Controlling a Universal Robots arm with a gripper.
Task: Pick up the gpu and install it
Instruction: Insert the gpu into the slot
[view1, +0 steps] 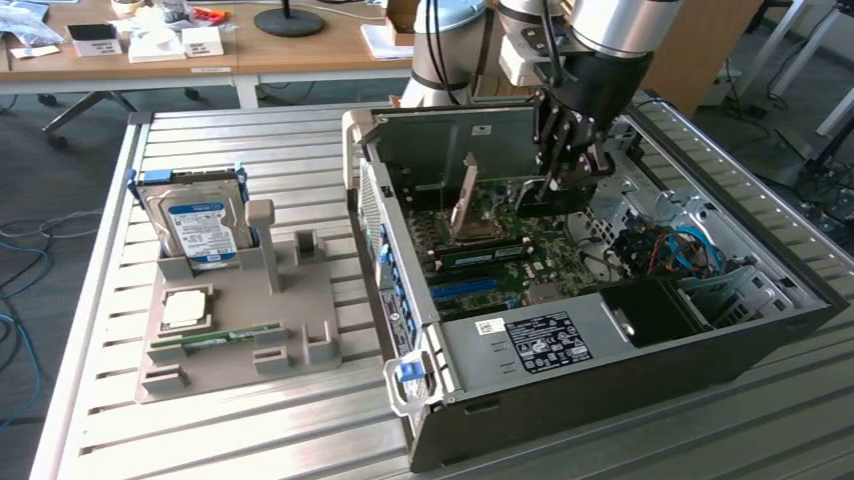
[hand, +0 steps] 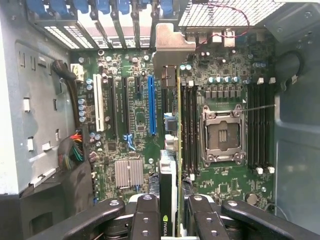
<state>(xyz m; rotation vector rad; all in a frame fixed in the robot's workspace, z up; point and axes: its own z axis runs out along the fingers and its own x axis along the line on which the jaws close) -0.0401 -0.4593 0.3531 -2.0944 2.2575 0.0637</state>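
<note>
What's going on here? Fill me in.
The robot arm's gripper is closed on the gpu, holding it on edge inside the open computer case, over the motherboard. Its metal bracket faces the case's rear. Whether it is seated in a slot cannot be told. A hard drive stands in the holder outside.

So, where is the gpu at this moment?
The gpu stands on edge inside the open computer case, over the motherboard, between the blue slot and the CPU socket, held by the gripper.
</note>
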